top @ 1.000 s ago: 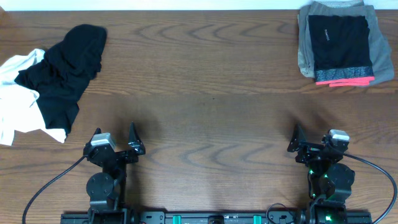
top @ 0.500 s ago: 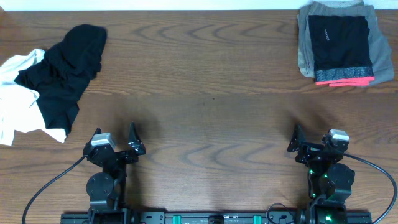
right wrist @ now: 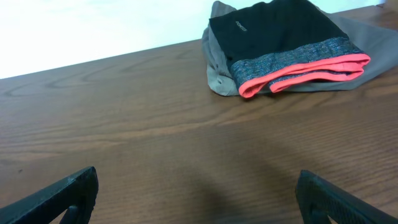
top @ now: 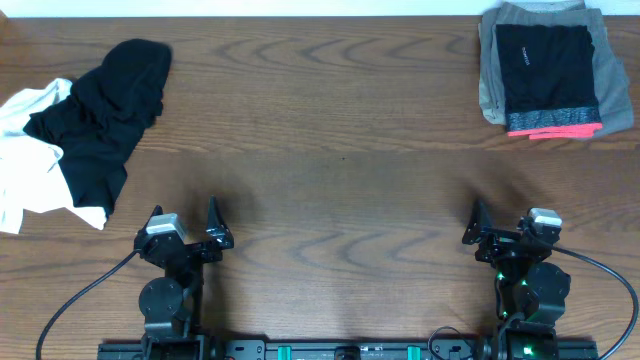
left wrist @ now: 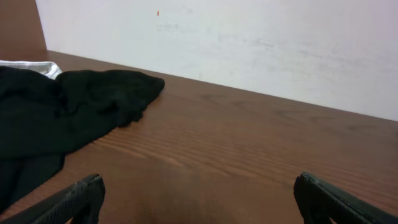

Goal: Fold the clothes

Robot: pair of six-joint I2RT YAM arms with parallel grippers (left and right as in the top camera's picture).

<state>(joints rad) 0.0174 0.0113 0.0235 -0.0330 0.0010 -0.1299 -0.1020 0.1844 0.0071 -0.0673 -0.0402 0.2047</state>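
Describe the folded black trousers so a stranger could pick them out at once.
Look to the far right corner of the wooden table, where a small pile of folded clothes sits. The trousers are the black rectangle lying on top of the grey garment. Only they carry a grey-and-coral band along the near edge; the other black garment lies crumpled at the far left.

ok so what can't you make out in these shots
Crumpled white garment: overhead, cut by left edge, partly under crumpled black garment.
Folded grey-khaki garment: overhead and right wrist, mostly under folded black trousers with coral waistband.
Trousers' small logo: right wrist, too small to read.
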